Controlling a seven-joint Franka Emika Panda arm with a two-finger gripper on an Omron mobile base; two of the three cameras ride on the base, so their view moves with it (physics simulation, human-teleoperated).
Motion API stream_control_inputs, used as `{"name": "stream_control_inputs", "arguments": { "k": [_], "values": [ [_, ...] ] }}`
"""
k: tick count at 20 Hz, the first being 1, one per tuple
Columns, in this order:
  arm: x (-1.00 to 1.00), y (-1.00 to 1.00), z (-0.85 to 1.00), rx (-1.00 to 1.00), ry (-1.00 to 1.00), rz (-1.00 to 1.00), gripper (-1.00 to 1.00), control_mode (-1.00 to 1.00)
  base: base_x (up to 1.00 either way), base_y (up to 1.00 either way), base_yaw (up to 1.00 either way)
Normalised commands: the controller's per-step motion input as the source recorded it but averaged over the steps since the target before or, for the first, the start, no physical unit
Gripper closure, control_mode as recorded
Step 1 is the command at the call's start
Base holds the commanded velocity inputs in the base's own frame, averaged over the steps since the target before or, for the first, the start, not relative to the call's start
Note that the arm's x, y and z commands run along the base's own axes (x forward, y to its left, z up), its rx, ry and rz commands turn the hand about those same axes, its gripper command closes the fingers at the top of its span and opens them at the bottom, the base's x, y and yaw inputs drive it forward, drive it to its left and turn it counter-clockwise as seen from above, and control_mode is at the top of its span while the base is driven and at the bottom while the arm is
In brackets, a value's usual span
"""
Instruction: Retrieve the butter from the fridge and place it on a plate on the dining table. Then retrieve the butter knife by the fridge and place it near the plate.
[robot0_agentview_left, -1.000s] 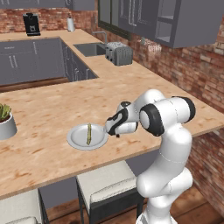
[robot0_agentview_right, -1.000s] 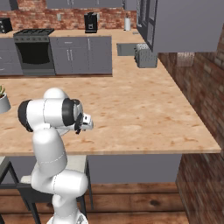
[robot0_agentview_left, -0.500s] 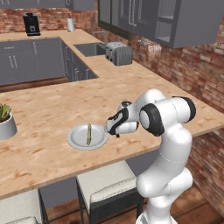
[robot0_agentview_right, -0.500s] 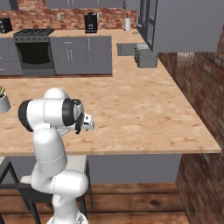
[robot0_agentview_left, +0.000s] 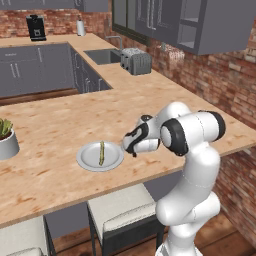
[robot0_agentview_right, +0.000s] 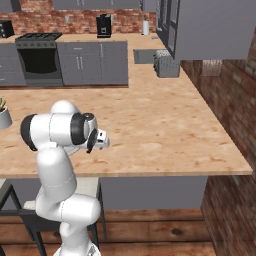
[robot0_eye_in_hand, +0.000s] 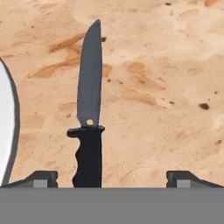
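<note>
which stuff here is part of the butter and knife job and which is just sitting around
Part of the job:
butter lying on the plate
butter knife flat on the dining table beside the plate
gripper, fingers open

Just lying about:
potted plant
toaster
coffee machine
stools

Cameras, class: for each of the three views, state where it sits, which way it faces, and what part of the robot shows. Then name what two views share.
Left base view: behind the arm on its left, facing forward and down at the table, plate and butter; the arm rises lower right.
Right base view: behind on its right, facing forward and down over the table; the arm rises lower left.
Hand view: on the hand, looking along the open gripper at the knife lying on the table beside the plate's rim.
Both base views share the toaster.
</note>
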Motion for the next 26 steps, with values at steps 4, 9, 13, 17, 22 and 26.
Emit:
{"name": "stream_control_inputs", "arguments": {
  "k": [4,9,13,17,22,26],
  "values": [
    [0.0,0.0,0.28,-0.04,0.0,0.0,-1.0,-1.0,0.0,0.0,0.0],
    [0.0,0.0,0.64,0.0,0.03,0.0,-1.0,-1.0,0.0,0.0,0.0],
    [-0.06,0.0,0.84,0.0,0.1,0.0,-1.0,-1.0,0.0,0.0,0.0],
    [-0.42,0.0,0.83,0.0,0.03,0.0,-1.0,-1.0,0.0,0.0,0.0],
    [-0.82,-0.02,0.71,0.02,-0.05,0.0,-1.0,-1.0,0.0,0.0,0.0],
    [-1.0,-0.03,0.35,0.01,-0.21,0.0,-1.0,-1.0,0.0,0.0,0.0]
  ]
}}
